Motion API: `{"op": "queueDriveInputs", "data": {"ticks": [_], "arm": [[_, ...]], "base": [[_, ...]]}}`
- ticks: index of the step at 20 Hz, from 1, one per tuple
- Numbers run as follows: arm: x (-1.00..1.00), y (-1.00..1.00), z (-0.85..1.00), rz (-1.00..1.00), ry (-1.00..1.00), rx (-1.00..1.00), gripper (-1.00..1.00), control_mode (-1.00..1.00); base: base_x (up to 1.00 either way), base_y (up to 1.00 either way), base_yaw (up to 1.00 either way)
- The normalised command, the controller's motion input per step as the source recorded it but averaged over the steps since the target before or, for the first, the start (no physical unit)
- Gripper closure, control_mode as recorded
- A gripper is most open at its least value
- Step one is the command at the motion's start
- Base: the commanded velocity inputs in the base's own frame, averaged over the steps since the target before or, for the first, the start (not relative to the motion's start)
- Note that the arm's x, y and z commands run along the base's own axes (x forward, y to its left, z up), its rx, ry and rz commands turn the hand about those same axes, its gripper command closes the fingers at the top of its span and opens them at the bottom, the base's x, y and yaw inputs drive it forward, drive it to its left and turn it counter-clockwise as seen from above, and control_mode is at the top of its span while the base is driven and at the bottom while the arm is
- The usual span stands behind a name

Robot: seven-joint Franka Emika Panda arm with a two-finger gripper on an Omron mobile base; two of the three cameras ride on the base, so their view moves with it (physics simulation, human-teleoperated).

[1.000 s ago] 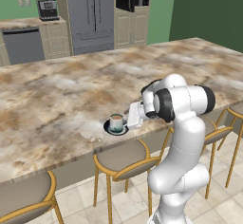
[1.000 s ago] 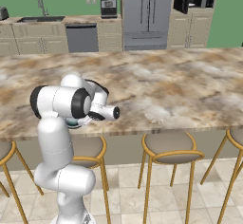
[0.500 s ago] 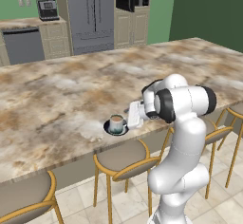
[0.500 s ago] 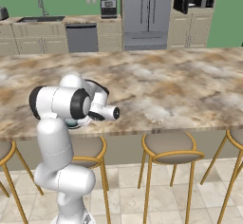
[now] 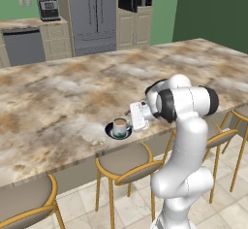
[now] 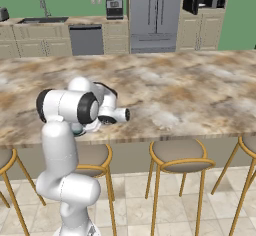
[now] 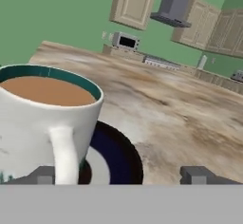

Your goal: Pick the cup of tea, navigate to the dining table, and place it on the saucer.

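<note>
**Cup set on saucer, jaws spread**

Leftmost in the left base view: stools (image 5: 125, 166) lined under the table (image 5: 58, 97) edge. Next, near that front edge, the saucer (image 5: 108, 130), dark and round, with the cup (image 5: 119, 126) standing upright on it, brown tea showing inside. Just right of the cup, the gripper (image 5: 134, 116), level with it and turned sideways toward it. In the hand view, the cup (image 7: 45, 118) looms at left with its handle facing the camera, the saucer (image 7: 121, 156) beneath and to the right, and the fingertips (image 7: 195, 175) wide apart at either side, not pressing the cup: released.

Judged rigid and fragile, probably glazed and slippery, fairly light but filled nearly to the rim, so prone to spilling if tilted. Best taken across the body, beside the handle, kept upright. Placement looks done.
</note>
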Motion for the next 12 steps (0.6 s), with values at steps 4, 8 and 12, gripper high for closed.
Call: {"op": "queueDriveInputs", "data": {"ticks": [4,8,12], "arm": [[-0.02,0.00,0.07,0.05,0.00,0.00,-1.00,-1.00],[-0.18,0.00,0.16,0.00,0.00,0.00,-1.00,-1.00],[-0.26,0.00,0.63,0.00,-0.03,0.04,-1.00,-1.00]], "base": [[0.00,0.00,0.00],[0.00,0.00,0.00],[0.00,0.00,0.00]]}}
